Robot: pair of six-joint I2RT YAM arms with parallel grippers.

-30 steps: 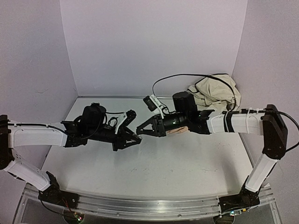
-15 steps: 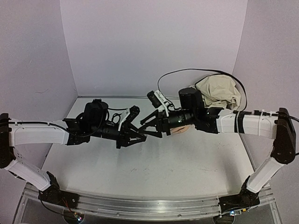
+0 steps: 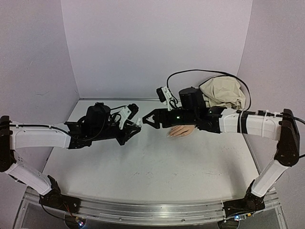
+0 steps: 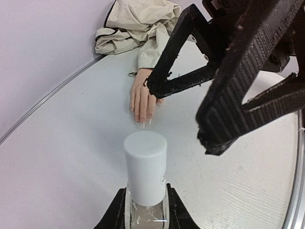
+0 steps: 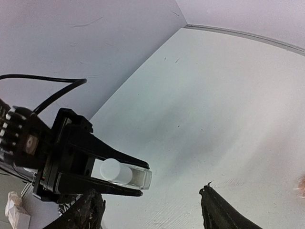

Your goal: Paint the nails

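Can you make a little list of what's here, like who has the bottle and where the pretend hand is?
left gripper: shut on the bottle
bottle: white cap on, clear body
right gripper: open, empty, close to the bottle
mannequin hand: lying flat on the table
nails: pale, look unpainted
beige cloth: heaped at the hand's wrist end

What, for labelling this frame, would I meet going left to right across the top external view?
The left end effector shut on a white-capped bottle → right end effector, open → mannequin hand → crumpled beige cloth.
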